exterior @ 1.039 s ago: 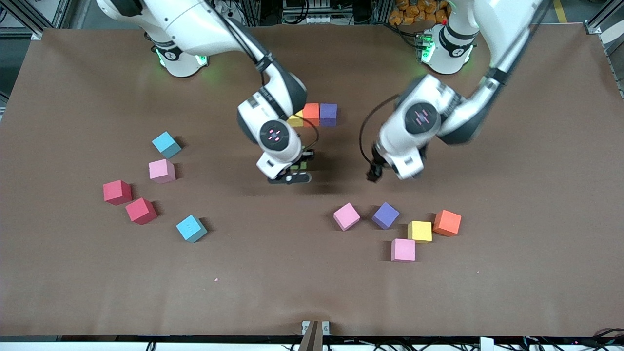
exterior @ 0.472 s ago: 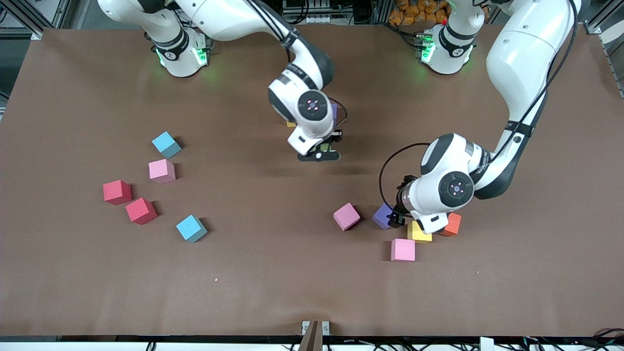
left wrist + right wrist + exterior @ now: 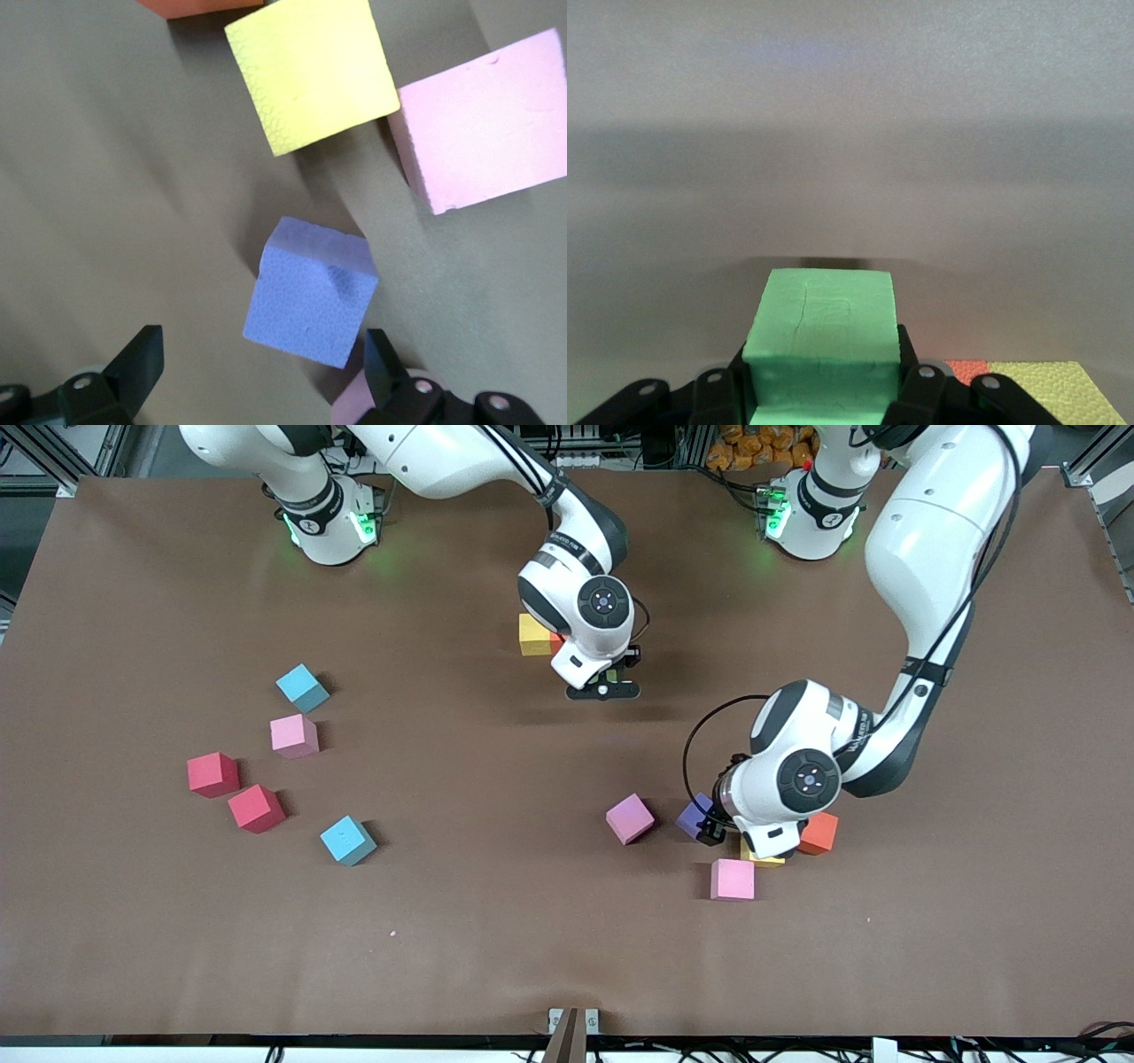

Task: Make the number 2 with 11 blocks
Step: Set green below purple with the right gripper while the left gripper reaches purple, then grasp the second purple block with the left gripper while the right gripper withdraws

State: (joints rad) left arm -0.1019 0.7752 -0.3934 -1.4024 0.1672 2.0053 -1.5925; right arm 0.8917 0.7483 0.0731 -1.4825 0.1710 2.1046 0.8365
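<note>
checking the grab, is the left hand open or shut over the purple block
Open. In the left wrist view the left hand's fingers stand wide on either side of the purple block, not touching it.

You find no words, numbers, labels or brand marks that you can read on anything here. The blocks point(image 3: 293, 734) show plain coloured faces, the table point(image 3: 496, 921) carries no writing, and the round marks on the arms point(image 3: 921, 522) are too small for you to make out.
</note>
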